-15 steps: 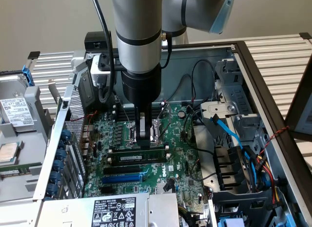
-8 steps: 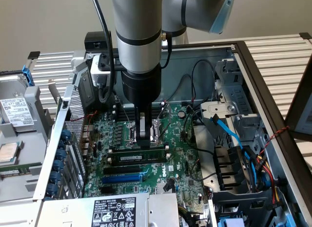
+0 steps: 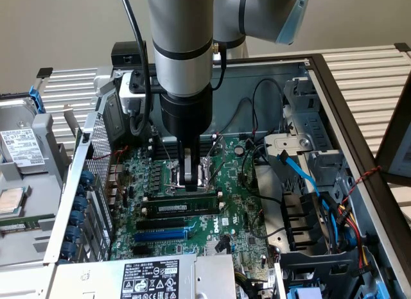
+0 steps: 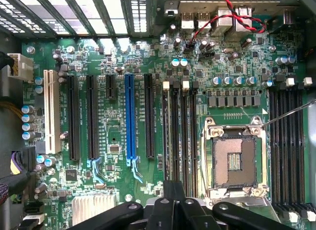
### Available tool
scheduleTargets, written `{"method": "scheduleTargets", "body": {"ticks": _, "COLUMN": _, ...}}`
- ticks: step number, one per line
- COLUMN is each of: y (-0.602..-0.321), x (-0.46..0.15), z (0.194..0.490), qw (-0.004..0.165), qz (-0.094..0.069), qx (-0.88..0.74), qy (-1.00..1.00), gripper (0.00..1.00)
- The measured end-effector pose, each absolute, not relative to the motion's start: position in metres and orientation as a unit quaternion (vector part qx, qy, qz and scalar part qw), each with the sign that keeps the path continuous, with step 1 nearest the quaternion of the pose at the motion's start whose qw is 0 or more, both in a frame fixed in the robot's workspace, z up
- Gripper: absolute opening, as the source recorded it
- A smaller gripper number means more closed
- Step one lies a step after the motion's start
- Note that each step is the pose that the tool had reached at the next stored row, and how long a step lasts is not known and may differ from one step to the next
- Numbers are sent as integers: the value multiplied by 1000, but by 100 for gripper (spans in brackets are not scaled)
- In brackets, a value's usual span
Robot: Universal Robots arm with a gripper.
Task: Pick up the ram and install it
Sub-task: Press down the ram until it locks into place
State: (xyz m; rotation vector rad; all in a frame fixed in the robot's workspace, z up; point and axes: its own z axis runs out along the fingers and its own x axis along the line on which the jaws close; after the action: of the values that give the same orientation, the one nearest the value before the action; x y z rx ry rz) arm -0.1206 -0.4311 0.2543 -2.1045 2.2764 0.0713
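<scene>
**Tool closed over the memory slots, stick lying beneath it**

Tool (image 3: 192,177) hangs straight down from the arm into the open computer case, its dark fingers pressed together, tips right at the upper edge of the ram (image 3: 183,204). From where I stand I cannot tell whether the fingertips actually pinch the stick or only touch it. The ram is a long, thin dark strip with a pale label, lying lengthwise across the motherboard (image 3: 257,215) in the exterior view, just below the empty processor socket (image 3: 186,172) and parallel to the blue expansion slot (image 3: 162,235) nearer the camera. It looks set along a memory slot, though whether it is seated or merely resting there I cannot say.

The vertical approach seems sensible: cables (image 3: 308,177) crowd the case on the exterior view's right and a perforated metal wall (image 3: 96,151) rises on its left, so coming from above keeps clear of both. In the wrist view the linkage (image 4: 173,210) sits beside the socket (image 4: 237,161) and the black memory slots (image 4: 180,136).
</scene>
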Motion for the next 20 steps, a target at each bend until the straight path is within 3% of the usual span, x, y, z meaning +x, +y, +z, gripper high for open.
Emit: {"method": "scheduleTargets", "body": {"ticks": 20, "y": -431, "x": -116, "z": 235, "qw": 18, "qz": 21, "qx": -679, "qy": 734, "gripper": 11}}
